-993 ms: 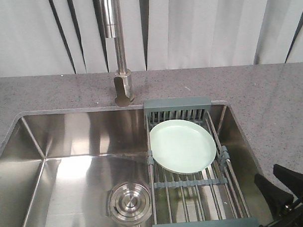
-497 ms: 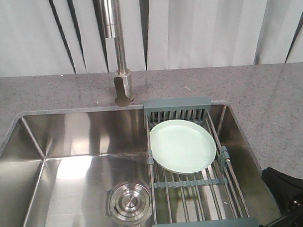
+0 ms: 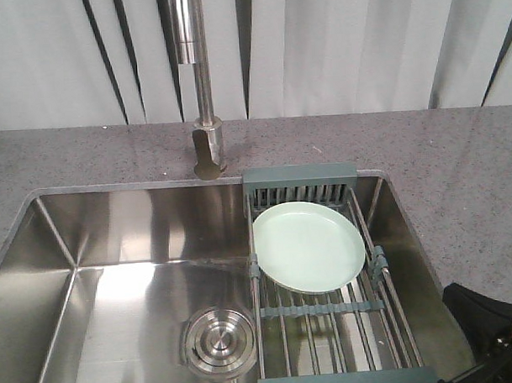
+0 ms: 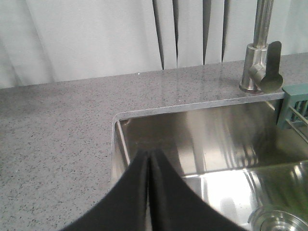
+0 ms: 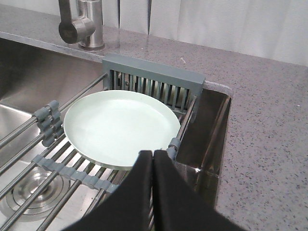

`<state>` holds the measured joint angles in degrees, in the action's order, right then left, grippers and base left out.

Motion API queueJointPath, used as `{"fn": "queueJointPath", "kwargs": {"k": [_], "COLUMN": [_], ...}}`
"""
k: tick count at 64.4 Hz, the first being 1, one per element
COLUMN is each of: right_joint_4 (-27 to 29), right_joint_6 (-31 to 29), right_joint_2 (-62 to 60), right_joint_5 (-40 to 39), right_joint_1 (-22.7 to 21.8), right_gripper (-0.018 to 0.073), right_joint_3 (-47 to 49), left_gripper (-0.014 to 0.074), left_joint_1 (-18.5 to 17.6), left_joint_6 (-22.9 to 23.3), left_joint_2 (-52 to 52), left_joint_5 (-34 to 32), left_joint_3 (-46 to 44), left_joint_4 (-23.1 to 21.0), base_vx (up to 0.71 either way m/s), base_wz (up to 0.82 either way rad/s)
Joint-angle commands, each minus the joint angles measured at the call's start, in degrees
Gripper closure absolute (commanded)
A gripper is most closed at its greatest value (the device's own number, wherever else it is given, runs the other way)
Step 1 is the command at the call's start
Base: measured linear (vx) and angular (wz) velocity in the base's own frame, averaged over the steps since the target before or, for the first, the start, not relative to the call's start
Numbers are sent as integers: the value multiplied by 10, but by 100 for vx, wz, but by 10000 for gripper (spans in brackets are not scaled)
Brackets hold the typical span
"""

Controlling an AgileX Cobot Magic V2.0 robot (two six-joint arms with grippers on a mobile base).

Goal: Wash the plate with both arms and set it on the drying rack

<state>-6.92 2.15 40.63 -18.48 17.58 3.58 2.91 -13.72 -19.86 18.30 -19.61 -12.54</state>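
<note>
Grey speckled worktop runs around a shiny steel sink, with pale curtains behind and a tall tap at the back. Across the sink's right side sits the drying rack. On its rods lies the mint-green plate, flat, just in front of the slotted box.

Both arms are away from the plate. The right gripper is by the sink's right rim, jaws pressed closed and empty. The left gripper is over the sink's left corner, jaws closed too.

What could go wrong? If the right arm swings forward, it could bump the plate's edge and push it off the rods into the sink. It could also catch on a rod and shake the rack.
</note>
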Motion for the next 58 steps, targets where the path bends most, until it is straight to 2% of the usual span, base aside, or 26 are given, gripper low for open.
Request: {"fn": "queueJointPath", "kwargs": {"k": [1, 18, 27, 34, 41, 49, 58], "right_joint_4": [-3, -3, -3, -3, -3, -3, -3], "right_joint_6": [-2, -2, -2, -2, -2, -2, -2], "right_joint_2": [-1, -1, -1, -1, -1, -1, -1], "right_joint_5": [-47, -47, -47, -46, -45, -44, -44], "right_joint_1": [-2, -2, -2, -2, -2, -2, -2], "right_gripper": [568, 568, 568, 569, 569, 569, 569], "right_joint_3": [16, 16, 16, 16, 16, 16, 16], "left_gripper": [599, 599, 599, 599, 599, 599, 599], "left_joint_1": [-2, -2, -2, -2, -2, -2, -2], "left_joint_6": [7, 7, 12, 73, 131, 170, 194], "left_joint_2": [-3, -3, 24, 61, 95, 131, 158], "left_joint_5": [-40, -51, -116, -207, -261, -263, -205], "left_joint_3": [-12, 10, 54, 115, 173, 218, 224], "left_joint_4": [-9, -9, -9, -5, 51, 114, 129], "base_vx": [0, 0, 0, 0, 0, 0, 0], "base_wz": [0, 0, 0, 0, 0, 0, 0]}}
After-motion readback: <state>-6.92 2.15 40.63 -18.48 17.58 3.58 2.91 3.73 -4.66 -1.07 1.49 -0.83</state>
